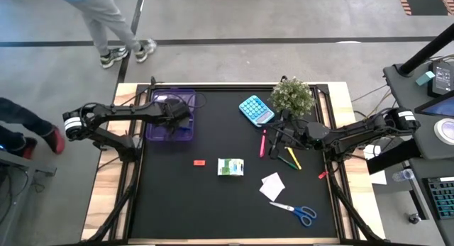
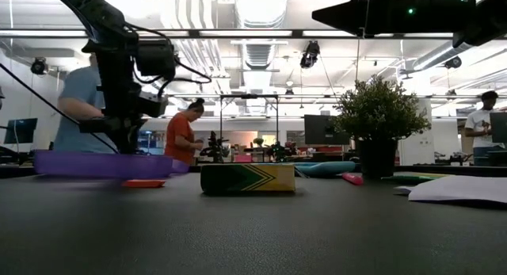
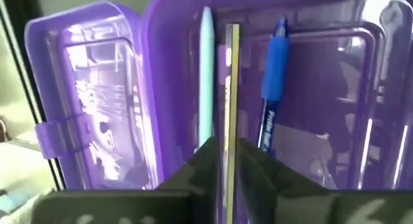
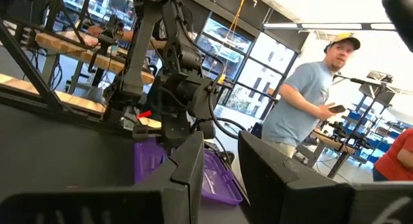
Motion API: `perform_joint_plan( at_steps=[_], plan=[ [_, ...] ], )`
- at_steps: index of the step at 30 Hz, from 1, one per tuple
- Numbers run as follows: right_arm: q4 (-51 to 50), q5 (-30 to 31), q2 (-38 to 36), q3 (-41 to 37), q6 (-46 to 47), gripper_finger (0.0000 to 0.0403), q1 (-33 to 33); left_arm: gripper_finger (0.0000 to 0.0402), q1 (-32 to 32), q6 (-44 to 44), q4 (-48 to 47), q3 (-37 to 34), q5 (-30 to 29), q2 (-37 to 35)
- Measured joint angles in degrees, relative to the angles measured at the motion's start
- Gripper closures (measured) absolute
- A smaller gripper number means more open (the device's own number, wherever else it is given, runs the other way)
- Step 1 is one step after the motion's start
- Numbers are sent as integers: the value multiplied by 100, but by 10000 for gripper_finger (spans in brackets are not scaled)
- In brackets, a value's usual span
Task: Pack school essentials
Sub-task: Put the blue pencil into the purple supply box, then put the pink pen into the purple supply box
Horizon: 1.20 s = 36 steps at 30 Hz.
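Purple case [image 1: 170, 108] sits open at table's left, left gripper [image 3: 226, 166] over it, fingers barely parted around yellow pen [image 3: 232, 101]. Pen looks light, stiff, slippery, so pinch mid-shaft. Right gripper [image 4: 219, 166] slightly open, empty, near loose pens [image 1: 280, 152].

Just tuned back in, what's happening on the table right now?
The left gripper is over the open purple case with a yellow pen between its fingers; a teal pen and a blue pen already lie inside. The right gripper waits near the loose pens by the plant. The red eraser, green-white pack, paper square and scissors are unpacked.
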Motion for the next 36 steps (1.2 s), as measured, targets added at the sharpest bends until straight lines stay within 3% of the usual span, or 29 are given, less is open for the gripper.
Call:
perform_joint_plan(
  at_steps=[6, 12, 15, 20, 25, 32, 36],
  plan=[
    [6, 0, -1, 0, 165, 316, 2, 294, -70, 11, 36, 168, -205, -29],
    [-213, 0, 0, 0, 619, 316, 0, 282, -771, -773, 102, 751, -155, -401],
    [-236, 0, 1, 0, 913, 316, 0, 282, -1417, -1112, 900, 766, -142, -778],
    [-341, 0, 1, 0, 1658, 316, 0, 282, -2436, -1321, 3012, 284, -184, -1303],
    [-757, 0, 55, 0, 2620, 316, 2, 282, -2952, -1361, 4611, -374, -210, -1531],
    [-1271, 2, 102, 44, 4317, 316, 2, 282, -3034, -1336, 5324, -817, -267, -1539],
    [-2850, 0, 94, 617, 5403, 316, 2, 282, -3023, -1309, 5325, -828, -394, -1523]
  ],
)
